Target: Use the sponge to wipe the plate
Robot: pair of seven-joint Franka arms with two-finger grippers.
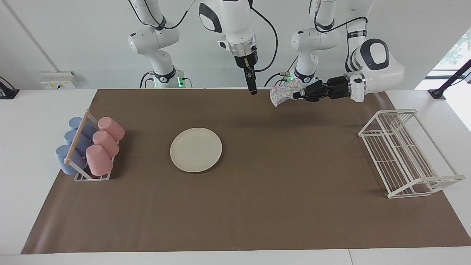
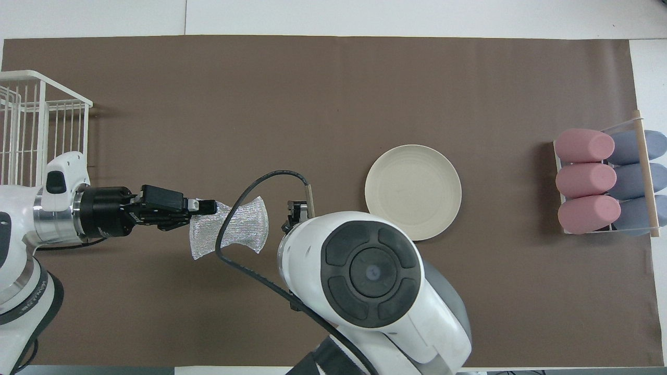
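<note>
The cream plate [image 1: 196,149] [image 2: 413,192] lies flat on the brown mat, toward the right arm's end of the middle. My left gripper [image 1: 298,95] [image 2: 207,208] reaches in level and is shut on one edge of the silvery mesh sponge [image 1: 282,93] [image 2: 234,234]. The sponge hangs in the air over the mat between the plate and the wire rack, clear of the plate. My right gripper [image 1: 252,88] points straight down, high over the mat's edge by the robots, open and holding nothing. In the overhead view its own arm [image 2: 372,273] hides most of it.
A white wire rack [image 1: 404,154] [image 2: 31,151] stands at the left arm's end of the mat. A small stand with pink and blue cups [image 1: 90,147] [image 2: 604,182] lying on their sides sits at the right arm's end. Bare brown mat [image 1: 257,206] surrounds the plate.
</note>
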